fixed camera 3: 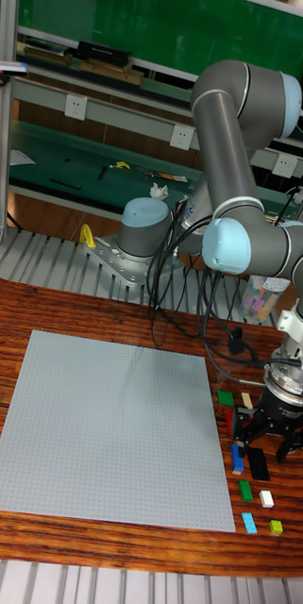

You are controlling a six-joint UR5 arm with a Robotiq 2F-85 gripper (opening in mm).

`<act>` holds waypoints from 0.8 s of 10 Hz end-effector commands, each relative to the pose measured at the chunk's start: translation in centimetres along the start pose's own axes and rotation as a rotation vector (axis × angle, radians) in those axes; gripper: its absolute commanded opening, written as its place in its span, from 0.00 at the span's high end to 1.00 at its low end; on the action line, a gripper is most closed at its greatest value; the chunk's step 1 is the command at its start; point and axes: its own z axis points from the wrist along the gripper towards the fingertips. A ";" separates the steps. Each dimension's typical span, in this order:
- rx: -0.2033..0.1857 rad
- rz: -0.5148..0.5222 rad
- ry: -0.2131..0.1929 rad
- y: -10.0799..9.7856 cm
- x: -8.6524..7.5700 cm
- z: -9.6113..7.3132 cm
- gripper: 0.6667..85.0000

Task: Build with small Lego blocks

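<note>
— How is the gripper [273, 440] set?
— It is seen low over the wooden table [94, 307], fingers spread apart, nothing held; a black block [258, 462] lies just below it.
— And the other pieces?
— Small blocks are scattered around it: green [227, 398], blue [237, 459], white [266, 498], yellow-green [277, 528]. The grey baseplate [109, 429] is laid to their left, bare.
</note>
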 end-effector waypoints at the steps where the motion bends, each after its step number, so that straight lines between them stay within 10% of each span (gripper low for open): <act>1: -0.016 0.032 -0.002 1.4 0.1 0.2 0.27; 8: 0.005 0.007 -0.007 1.2 0.2 0.6 0.28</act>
